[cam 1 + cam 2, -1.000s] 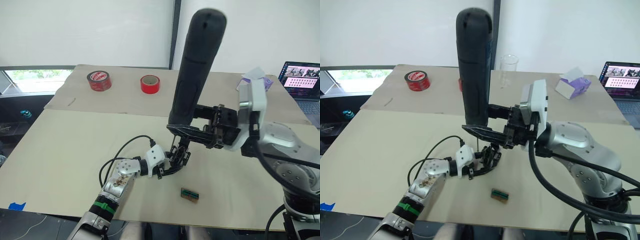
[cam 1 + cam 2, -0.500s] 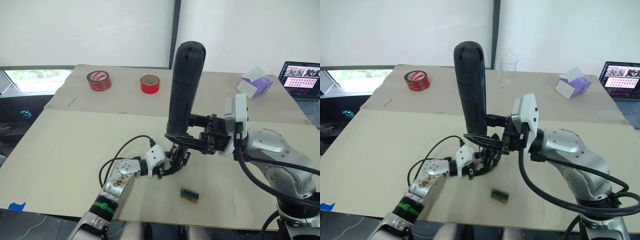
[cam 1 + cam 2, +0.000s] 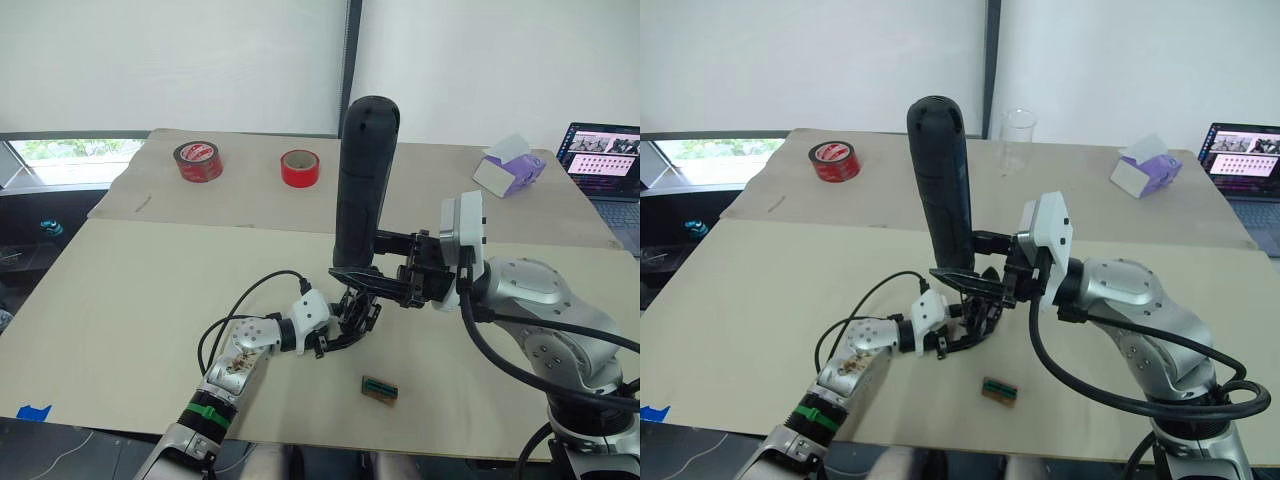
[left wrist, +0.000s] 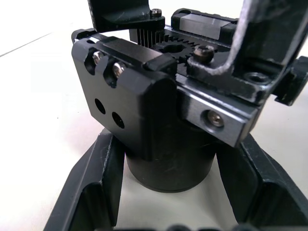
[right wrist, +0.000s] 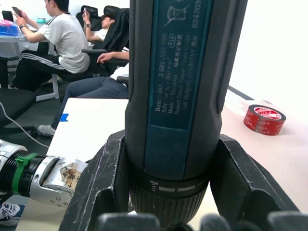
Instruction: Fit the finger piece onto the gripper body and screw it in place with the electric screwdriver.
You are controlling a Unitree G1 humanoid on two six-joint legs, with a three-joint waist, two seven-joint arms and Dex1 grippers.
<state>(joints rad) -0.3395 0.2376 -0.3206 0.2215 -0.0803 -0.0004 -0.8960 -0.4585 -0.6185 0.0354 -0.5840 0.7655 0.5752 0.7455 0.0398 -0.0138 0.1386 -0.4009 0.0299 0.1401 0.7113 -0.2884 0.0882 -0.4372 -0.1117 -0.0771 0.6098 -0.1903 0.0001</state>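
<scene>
The gripper body [image 3: 356, 306] stands on the table just in front of me, and my left gripper [image 3: 350, 320] is shut on its round base. The left wrist view shows the gripper body [image 4: 144, 101] up close with its screws and gear rack, my left gripper [image 4: 168, 192] hugging it from both sides. My right gripper [image 3: 362, 272] is shut on the electric screwdriver [image 3: 362, 170], which it holds upright, bit end down, right over the body. The electric screwdriver [image 5: 173, 72] sits between the right gripper [image 5: 168, 197] fingers. I cannot tell the finger piece apart from the body.
A small flat green-brown piece [image 3: 379, 388] lies near the front edge. Two red tape rolls [image 3: 198, 161] [image 3: 300, 168], a clear glass [image 3: 1018, 140], a purple-white box [image 3: 510, 170] and a laptop [image 3: 605, 160] stand at the back. Seated people [image 5: 62, 43] are off to the side.
My right arm has brought the screwdriver down and closer over the gripper body. The left gripper and the body have stayed in place.
</scene>
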